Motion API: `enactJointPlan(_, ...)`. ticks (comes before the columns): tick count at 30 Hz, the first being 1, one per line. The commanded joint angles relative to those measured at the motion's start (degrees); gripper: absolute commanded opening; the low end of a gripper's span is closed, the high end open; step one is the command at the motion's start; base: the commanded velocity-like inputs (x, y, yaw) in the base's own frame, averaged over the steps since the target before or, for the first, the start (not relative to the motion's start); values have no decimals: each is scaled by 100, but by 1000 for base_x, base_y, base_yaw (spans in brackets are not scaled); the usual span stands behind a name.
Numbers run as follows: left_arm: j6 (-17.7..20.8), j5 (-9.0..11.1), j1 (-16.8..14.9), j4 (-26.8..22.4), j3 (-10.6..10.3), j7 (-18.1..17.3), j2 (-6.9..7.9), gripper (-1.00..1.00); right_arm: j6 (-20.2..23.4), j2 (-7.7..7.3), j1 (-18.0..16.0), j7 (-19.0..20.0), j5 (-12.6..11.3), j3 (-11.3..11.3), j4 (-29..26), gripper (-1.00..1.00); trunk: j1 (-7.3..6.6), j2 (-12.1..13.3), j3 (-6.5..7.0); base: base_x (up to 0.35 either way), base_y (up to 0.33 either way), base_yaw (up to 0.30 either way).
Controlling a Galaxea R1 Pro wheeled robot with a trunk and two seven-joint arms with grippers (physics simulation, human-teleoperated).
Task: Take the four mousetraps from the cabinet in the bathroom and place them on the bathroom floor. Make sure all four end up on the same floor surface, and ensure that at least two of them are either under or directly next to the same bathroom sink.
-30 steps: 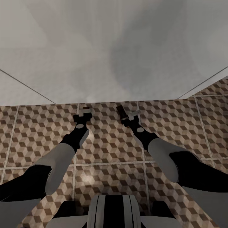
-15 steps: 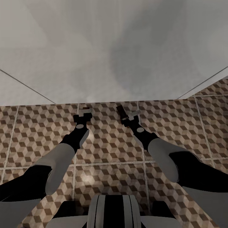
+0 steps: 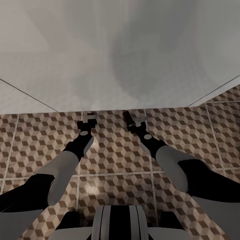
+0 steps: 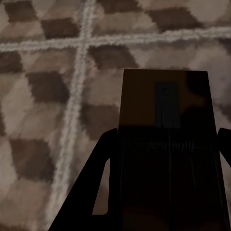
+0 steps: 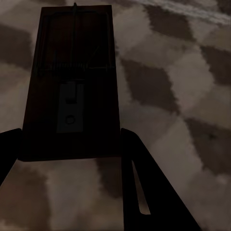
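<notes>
Both arms are stretched forward and down, and I've got 2 mousetraps in play. My left hand (image 3: 89,117) is pinching one mousetrap (image 4: 166,130) between its fingers (image 4: 98,185); the wrist camera shows the board running straight out along the fingers, long axis in line with the hand, over the cube-patterned bathroom floor (image 3: 116,156). My right hand (image 3: 136,120) is clamped on the other mousetrap (image 5: 74,82), wire bar at the far end, again lying lengthwise out from the fingers.

From the head camera, the right trap (image 3: 127,116) sticks out dark and angled toward the left arm, tip almost at the foot of a broad pale grey surface (image 3: 116,60) rising ahead. I can't tell whether that is the sink vanity.

What matters next: each board points away from its hand toward that grey face, floor directly beneath. I judge both boards are still clear of the tiles, though the gap is hard to read. Neither arm looks nearer; it's level.
</notes>
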Motion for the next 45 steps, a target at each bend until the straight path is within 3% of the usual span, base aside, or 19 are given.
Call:
enactJointPlan(1, 1, -49, -2, 7, -23, 60, 1, -100, -14, 0, -3, -16, -1, 35, 8, -100, 0, -1, -2, 22, 0, 0)
enactJointPlan(45, -8, -38, 25, -5, -31, 60, -9, -100, -179, 0, -3, -7, 17, 35, 44, -100, 0, -1, -2, 19, 0, 0)
